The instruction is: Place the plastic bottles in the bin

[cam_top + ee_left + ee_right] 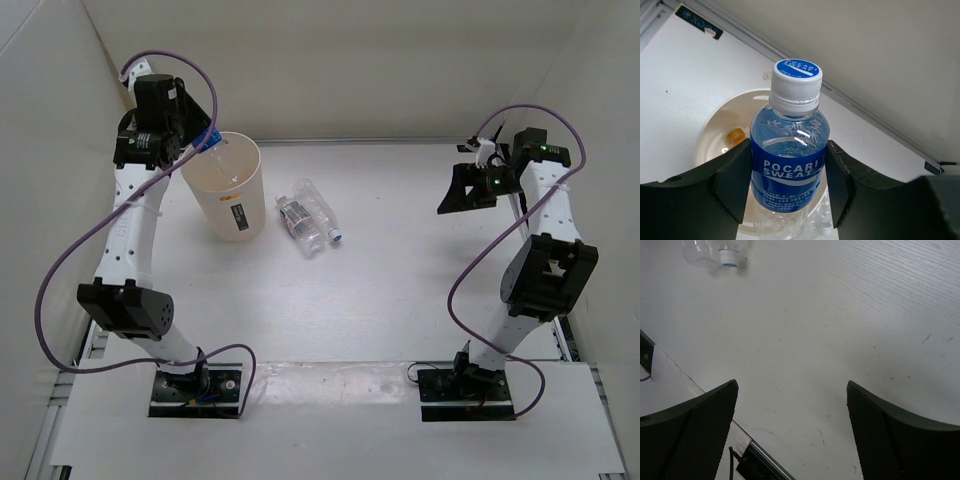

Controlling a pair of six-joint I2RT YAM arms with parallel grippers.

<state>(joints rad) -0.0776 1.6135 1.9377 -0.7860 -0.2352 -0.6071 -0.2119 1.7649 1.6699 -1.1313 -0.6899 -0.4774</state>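
My left gripper [206,141] is opening around the clear bottle with the blue label [789,172]. The bottle is still between its fingers, white cap up, right over the open mouth of the cream bin [218,212]. In the left wrist view the bin's rim [707,127] curves below the bottle, and a small orange bottle [735,136] lies inside on the bottom. Two clear bottles [299,223] [321,213] lie side by side on the table just right of the bin. My right gripper [462,188] hangs open at the far right, with nothing between its fingers.
White walls close in the table at the back and on both sides. The right wrist view shows bare table under the open right gripper [791,385], one clear bottle's capped end [729,257] at the top left, and the table's metal edge [757,452] below.
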